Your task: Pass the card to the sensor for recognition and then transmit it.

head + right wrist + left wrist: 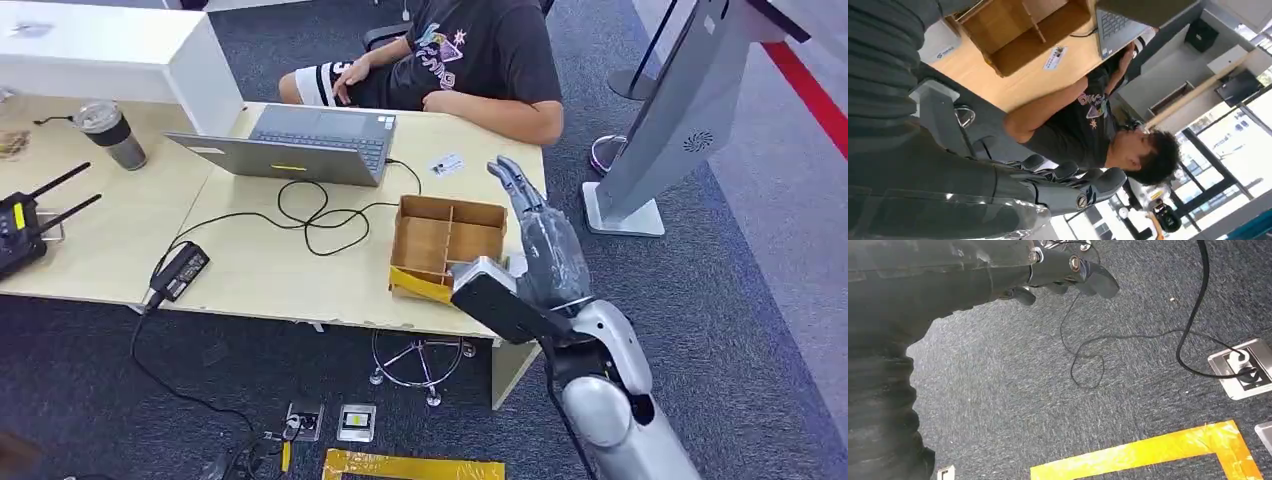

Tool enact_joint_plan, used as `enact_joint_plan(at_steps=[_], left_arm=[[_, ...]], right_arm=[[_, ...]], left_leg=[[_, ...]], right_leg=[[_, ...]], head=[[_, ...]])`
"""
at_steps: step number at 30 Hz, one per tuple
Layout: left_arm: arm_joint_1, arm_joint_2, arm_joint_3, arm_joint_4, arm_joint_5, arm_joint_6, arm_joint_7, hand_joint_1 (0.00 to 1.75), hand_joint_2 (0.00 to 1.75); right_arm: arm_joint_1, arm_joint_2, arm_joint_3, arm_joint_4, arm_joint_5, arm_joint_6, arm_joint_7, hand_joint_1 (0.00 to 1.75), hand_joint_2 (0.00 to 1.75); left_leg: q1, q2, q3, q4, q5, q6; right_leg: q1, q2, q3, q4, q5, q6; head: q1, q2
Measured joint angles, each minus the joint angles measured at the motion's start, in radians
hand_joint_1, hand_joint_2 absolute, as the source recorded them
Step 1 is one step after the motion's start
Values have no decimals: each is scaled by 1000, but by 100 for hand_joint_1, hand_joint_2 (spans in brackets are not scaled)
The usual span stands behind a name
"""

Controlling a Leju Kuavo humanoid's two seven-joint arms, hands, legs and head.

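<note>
A small white card (446, 164) lies flat on the light wooden table (250, 270), between the laptop and the table's far right corner. In the right wrist view the card (1054, 57) lies just past the wooden box. My right hand (540, 240) is raised over the table's right end, beside the box and short of the card, with its fingers stretched out and holding nothing. The right wrist view has the same hand (1063, 187) held out in the air, empty. My left hand (1068, 270) hangs over the carpet floor and holds nothing.
An empty compartmented wooden box (447, 240) stands near the table's front right. A laptop (300, 145), black cables, a power brick (180, 270) and a tumbler (110, 135) are further left. A person (470, 60) sits behind the table. A white kiosk stand (680, 110) rises at the right.
</note>
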Motion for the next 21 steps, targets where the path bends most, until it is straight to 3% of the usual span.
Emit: enact_joint_plan(at_steps=[9, 21], left_arm=[[-17, -2, -1, 0, -22, -9, 13, 0, 175], [-27, -9, -2, 0, -29, -13, 14, 0, 175]], right_arm=[[-77, 38, 35, 293, 180, -139, 12, 0, 175], [-125, 71, 39, 508, 249, -159, 42, 0, 175]], left_leg=[[0, 0, 0, 0, 0, 0], [0, 0, 0, 0, 0, 0]], right_leg=[[0, 0, 0, 0, 0, 0], [0, 0, 0, 0, 0, 0]], head=[[0, 0], [0, 0]])
